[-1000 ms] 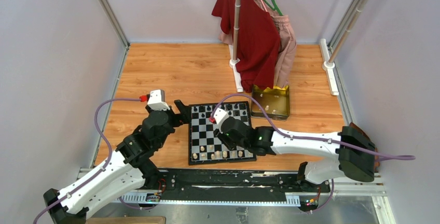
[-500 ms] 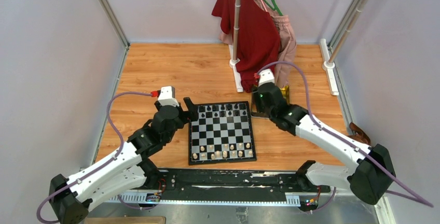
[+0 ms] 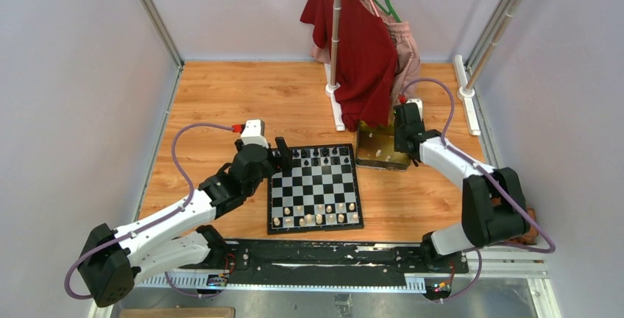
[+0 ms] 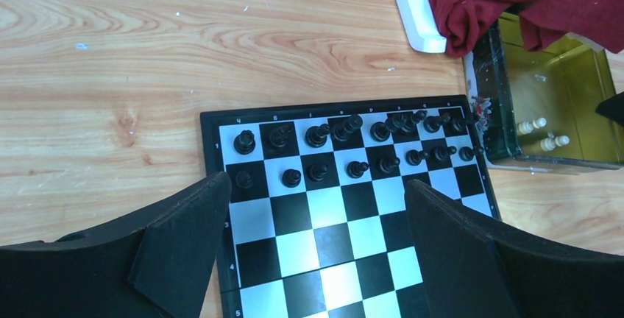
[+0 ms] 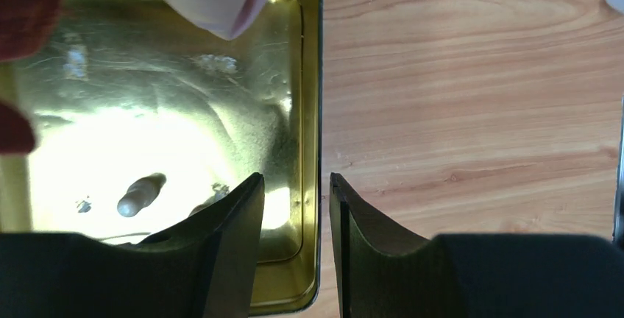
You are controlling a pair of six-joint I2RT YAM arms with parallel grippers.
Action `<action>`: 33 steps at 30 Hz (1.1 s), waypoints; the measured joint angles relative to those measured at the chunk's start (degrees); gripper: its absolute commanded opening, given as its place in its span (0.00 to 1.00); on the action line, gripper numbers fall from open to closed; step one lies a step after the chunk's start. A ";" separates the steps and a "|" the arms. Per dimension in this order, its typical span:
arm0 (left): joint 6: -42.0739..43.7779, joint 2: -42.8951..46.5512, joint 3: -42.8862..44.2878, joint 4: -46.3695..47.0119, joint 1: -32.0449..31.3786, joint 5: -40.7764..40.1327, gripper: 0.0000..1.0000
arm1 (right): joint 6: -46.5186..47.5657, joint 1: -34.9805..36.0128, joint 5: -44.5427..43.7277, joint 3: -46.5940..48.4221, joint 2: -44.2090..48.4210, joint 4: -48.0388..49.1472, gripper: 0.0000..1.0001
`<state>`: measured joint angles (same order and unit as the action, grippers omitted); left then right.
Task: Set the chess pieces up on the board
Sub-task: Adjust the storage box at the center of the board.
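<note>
The board (image 3: 316, 188) lies in the middle of the table. Black chess pieces (image 3: 316, 157) fill its two far rows, and cream chess pieces (image 3: 316, 215) stand along its near rows. My left gripper (image 3: 283, 156) hovers at the board's far-left corner, wide open and empty. In the left wrist view its jaws (image 4: 316, 185) frame bare squares of the board (image 4: 327, 248), just short of the black pieces (image 4: 346, 149). My right gripper (image 3: 403, 150) is over the gold tin (image 3: 383, 157). It stands open (image 5: 296, 182) astride the tin's right rim (image 5: 318, 112). A cream piece (image 5: 140, 194) lies inside the tin.
Red and pink garments (image 3: 364, 46) hang from a rack over the tin's far side, and red cloth (image 4: 500, 1) drapes onto it. Two cream pieces (image 4: 541, 134) lie in the tin. White rack feet (image 3: 335, 104) and frame posts (image 3: 467, 90) stand behind.
My right arm swung from above the board to the gold tin at the back right, its jaws widening slightly. The left arm advanced toward the board's far-left corner, still open.
</note>
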<state>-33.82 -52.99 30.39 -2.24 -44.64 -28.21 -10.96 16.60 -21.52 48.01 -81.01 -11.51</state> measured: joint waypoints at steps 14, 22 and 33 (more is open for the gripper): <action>1.53 -0.17 0.02 1.66 0.00 0.85 0.95 | -2.64 -6.95 5.25 6.86 -13.18 1.60 0.00; 1.73 0.07 0.02 1.70 0.00 1.70 0.95 | -6.10 -8.39 7.56 7.45 -13.55 1.68 0.00; 1.16 5.27 -0.22 0.52 0.00 4.66 0.95 | -21.18 -8.50 5.40 2.49 -8.28 -0.79 0.00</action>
<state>-32.67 -47.72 30.17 -1.72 -44.64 -23.55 -32.14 8.10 -16.12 50.50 -89.30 -12.29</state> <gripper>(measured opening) 0.944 0.021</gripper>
